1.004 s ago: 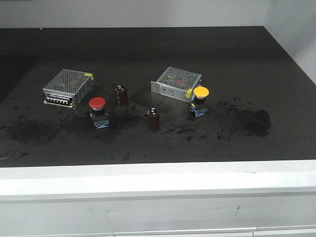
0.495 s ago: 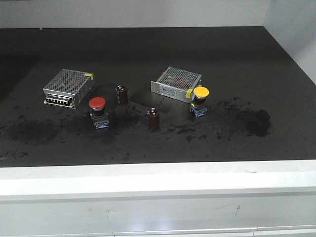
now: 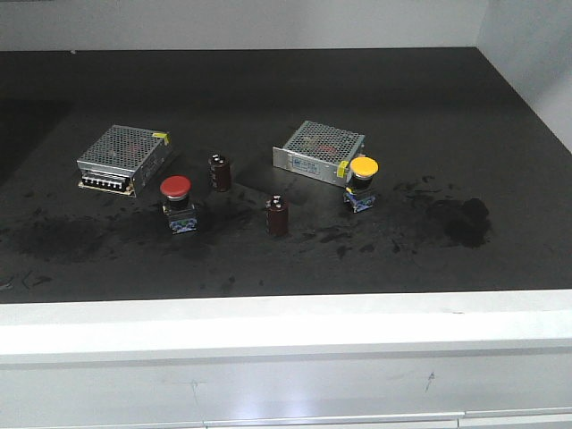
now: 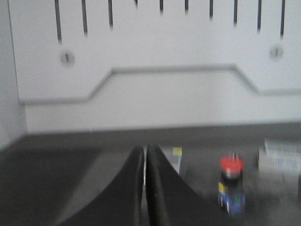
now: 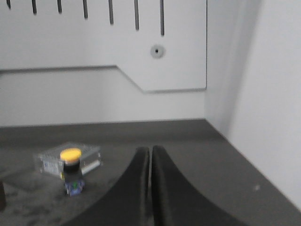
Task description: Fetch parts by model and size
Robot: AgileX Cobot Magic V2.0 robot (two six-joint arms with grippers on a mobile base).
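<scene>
Two push-button parts stand upright on the dark table. The red-capped part (image 3: 177,202) (image 4: 231,184) is left of centre. The yellow-capped part (image 3: 362,182) (image 5: 71,171) is right of centre, just in front of a silver box. My left gripper (image 4: 145,151) is shut with nothing in it, and the red part stands ahead to its right. My right gripper (image 5: 150,150) is shut and empty too, with the yellow part ahead to its left. Neither gripper shows in the front view.
Two silver perforated boxes (image 3: 124,158) (image 3: 318,150) lie behind the parts. Two dark red capacitors (image 3: 220,172) (image 3: 278,215) stand between them. A white wall (image 5: 263,94) rises at the table's right side, a slotted white panel (image 4: 155,52) at the back, and a white ledge (image 3: 286,326) along the front.
</scene>
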